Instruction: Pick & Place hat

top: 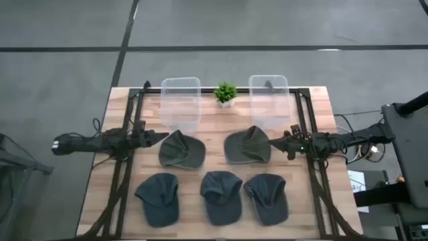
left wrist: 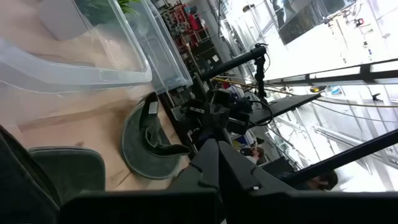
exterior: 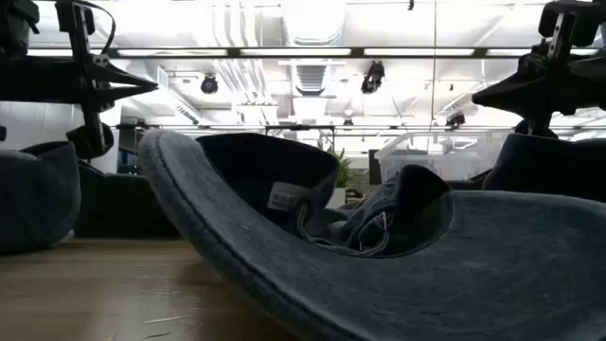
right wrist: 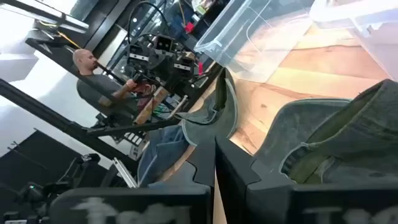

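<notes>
Five hats lie on the wooden table. Two olive-green ones, the left (top: 180, 149) and the right (top: 249, 145), sit in the middle row, and three dark blue ones (top: 158, 197) (top: 221, 195) (top: 267, 198) lie along the near edge. My left gripper (top: 164, 136) is shut and hovers by the left green hat's (left wrist: 56, 177) left edge. My right gripper (top: 272, 142) is shut too, hovering at the right green hat's (right wrist: 336, 140) right edge. In the low view both grippers (exterior: 142, 85) (exterior: 483, 95) are raised off the table.
Two clear plastic bins (top: 181, 102) (top: 269, 99) stand at the table's far side with a small potted plant (top: 225, 93) between them. Black frame rails run along the left and right table edges. A person (right wrist: 93, 87) sits in the room beyond the left side.
</notes>
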### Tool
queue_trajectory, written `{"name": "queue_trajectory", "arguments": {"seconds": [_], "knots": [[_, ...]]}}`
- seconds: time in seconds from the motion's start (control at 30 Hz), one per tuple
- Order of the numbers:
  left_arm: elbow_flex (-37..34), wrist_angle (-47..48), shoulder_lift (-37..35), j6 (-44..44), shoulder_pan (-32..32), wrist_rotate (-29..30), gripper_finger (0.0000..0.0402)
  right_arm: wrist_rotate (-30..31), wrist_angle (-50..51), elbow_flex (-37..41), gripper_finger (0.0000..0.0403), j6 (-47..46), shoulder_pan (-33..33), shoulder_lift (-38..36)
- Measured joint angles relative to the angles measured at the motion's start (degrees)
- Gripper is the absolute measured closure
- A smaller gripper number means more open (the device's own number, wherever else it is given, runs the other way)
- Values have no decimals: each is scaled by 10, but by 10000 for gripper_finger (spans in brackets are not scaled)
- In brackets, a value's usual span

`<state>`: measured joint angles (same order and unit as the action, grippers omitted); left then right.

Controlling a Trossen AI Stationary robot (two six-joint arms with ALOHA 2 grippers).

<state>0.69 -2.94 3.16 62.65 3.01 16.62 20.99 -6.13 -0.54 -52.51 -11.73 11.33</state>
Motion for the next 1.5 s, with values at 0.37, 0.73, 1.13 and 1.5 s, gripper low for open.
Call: {"name": "queue_trajectory", "arguments": {"seconds": [0.37, 0.73, 1.13, 1.5], "knots": [[0, 0, 0, 0, 0, 0, 401, -5, -30, 0, 394, 24, 0, 13], [0, 0, 0, 25, 0, 5, 401, -80, 39, -157, 394, 152, -7, 108], [0, 0, 0, 46, 0, 15, 401, -102, 230, -377, 393, 323, -8, 317], [1, 1, 0, 52, 0, 16, 401, -87, 368, -562, 268, 435, -7, 529]]}}
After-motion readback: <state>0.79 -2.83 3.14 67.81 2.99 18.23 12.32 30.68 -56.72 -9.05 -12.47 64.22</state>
